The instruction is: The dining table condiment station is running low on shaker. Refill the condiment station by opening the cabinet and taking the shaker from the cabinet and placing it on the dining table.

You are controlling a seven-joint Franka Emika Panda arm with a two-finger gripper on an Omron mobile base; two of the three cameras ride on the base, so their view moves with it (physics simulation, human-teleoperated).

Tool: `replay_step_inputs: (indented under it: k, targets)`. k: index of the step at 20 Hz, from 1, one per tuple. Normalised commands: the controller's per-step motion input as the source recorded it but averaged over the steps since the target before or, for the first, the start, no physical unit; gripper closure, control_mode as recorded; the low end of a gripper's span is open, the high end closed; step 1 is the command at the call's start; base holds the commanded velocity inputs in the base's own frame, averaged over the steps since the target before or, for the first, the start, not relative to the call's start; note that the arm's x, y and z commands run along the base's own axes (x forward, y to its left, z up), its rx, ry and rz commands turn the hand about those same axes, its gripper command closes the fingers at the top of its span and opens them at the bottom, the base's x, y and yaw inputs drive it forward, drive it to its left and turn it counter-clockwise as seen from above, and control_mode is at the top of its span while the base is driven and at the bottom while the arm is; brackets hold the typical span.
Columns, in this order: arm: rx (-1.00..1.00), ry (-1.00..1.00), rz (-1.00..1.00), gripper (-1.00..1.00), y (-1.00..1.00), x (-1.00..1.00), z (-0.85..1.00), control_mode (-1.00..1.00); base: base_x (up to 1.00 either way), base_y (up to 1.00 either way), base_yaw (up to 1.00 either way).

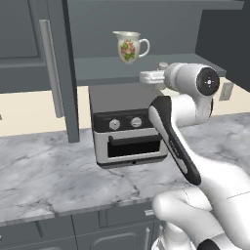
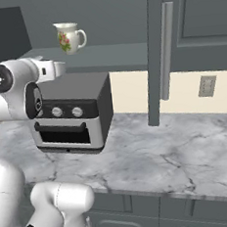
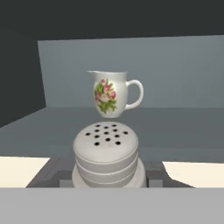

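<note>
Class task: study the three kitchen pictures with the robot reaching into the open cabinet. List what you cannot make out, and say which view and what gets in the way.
- Gripper fingertips: hand view, hidden behind the shaker and the bottom edge, so grip contact stays unclear.
- Shaker's base: hand view, cut off below.
- Shaker: left base view, mostly hidden by the arm's wrist; a sliver shows.
- Toaster oven: dial markings too small.

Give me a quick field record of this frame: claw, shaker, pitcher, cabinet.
claw: appears closed on shaker, at the shelf's front
shaker: upright, holed cap up
pitcher: on cabinet shelf, behind shaker, apart from it
cabinet: doors open
oven: on counter, under the shelf
</note>
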Motion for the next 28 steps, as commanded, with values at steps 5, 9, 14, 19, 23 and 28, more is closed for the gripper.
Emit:
replay_step_inputs:
  k: [5, 9, 14, 19, 23, 28]
  targets:
    - [0.00, 0.04, 0.00, 1.00, -0.22, -1.00, -0.32, -1.00, 0.00, 0.00, 0.00]
    - [-0.04, 0.07, -0.02, 1.00, -0.26, -0.45, -0.31, -1.00, 0.00, 0.00, 0.00]
    - [0.00, 0.00, 0.00, 1.00, 0.00, 0.00, 0.00, -1.00, 0.00, 0.00, 0.00]
    - [0.00, 0.00, 0.00, 1.00, 0.00, 0.00, 0.00, -1.00, 0.00, 0.00, 0.00]
    - [0.00, 0.00, 0.00, 1.00, 0.00, 0.00, 0.00, -1.00, 0.00, 0.00, 0.00]
    - [0.00, 0.03, 0.00, 1.00, 0.00, -0.12, -0.02, -1.00, 0.00, 0.00, 0.00]
